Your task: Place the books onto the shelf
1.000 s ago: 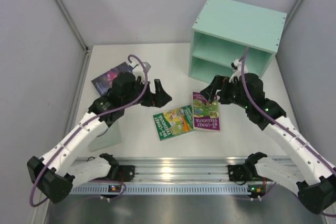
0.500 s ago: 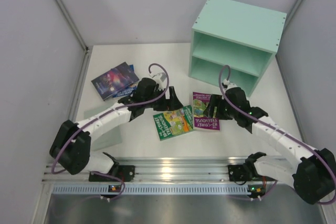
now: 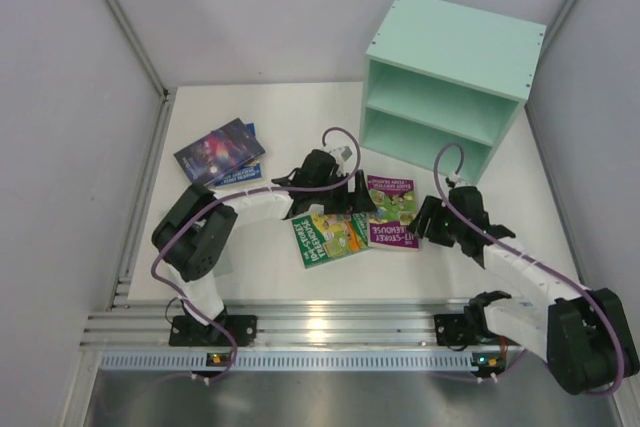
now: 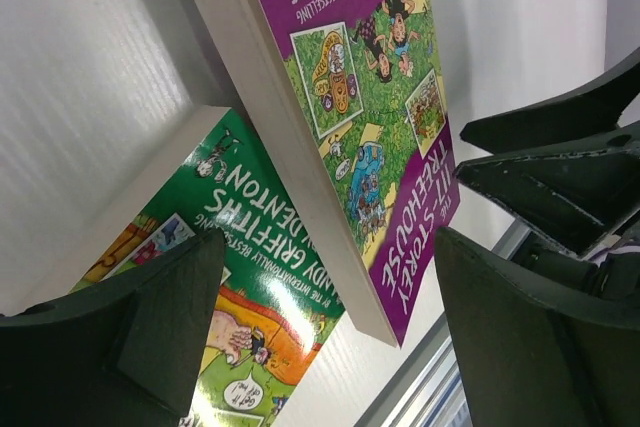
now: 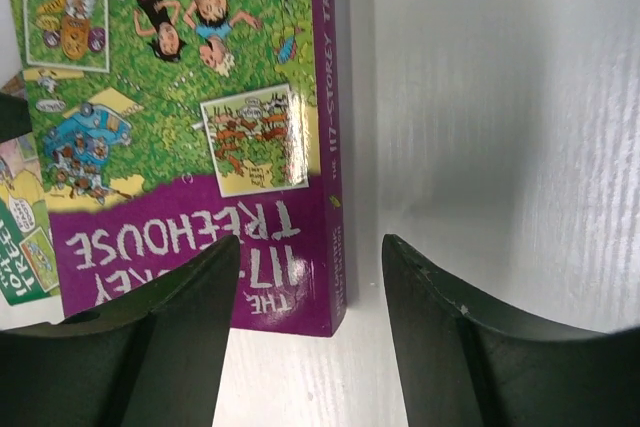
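Books [image 3: 392, 209]: four, all flat on the table [image 3: 280, 112]; none in the shelf yet, so every placement is left to do.
Dark blue-purple book [image 3: 212, 150]: far left, stacked on the blue book [image 3: 247, 174]; well apart from both grippers.
Left gripper [image 3: 355, 205]: fingers spread wide, nothing held; low over the middle pair.
Green book [image 4: 240, 277]: table centre, one corner under its neighbour.
Purple-and-green book [image 5: 180, 97]: overlapping the green book.
Right gripper [image 3: 420, 225]: fingers apart, straddling the purple-and-green book's spine corner; no clamp visible.
Shelf [image 3: 440, 97]: far right, both compartments bare.
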Controlling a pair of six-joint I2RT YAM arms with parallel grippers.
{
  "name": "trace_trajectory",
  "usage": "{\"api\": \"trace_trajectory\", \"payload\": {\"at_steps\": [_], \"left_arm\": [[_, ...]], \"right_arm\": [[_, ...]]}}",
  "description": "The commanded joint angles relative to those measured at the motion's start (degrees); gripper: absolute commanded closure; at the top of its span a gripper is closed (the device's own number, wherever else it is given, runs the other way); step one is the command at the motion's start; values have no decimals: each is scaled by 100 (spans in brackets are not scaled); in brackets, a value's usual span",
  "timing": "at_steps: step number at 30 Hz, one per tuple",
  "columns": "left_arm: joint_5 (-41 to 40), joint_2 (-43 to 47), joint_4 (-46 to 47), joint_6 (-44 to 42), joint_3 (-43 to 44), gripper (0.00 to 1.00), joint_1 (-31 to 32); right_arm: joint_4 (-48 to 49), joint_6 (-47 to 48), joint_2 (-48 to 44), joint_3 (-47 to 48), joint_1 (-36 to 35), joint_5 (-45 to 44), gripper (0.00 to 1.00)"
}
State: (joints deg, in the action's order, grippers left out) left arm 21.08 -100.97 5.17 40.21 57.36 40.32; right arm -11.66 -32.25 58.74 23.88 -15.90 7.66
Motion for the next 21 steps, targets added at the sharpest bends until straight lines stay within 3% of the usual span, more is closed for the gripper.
{"api": "trace_trajectory", "payload": {"at_steps": [1, 7, 14, 21], "left_arm": [[168, -168, 529, 163, 214, 11, 99], [221, -441, 494, 365, 214, 12, 310], [264, -626, 643, 558, 126, 14, 530], [379, -556, 784, 638, 82, 28, 539]], "right_arm": [[708, -123, 76, -234, 69, 410, 41], [1306, -273, 155, -656, 70, 824, 43], [1720, -440, -274, -999, 70, 1334, 51], [1685, -598, -802, -1017, 70, 1651, 53]]}}
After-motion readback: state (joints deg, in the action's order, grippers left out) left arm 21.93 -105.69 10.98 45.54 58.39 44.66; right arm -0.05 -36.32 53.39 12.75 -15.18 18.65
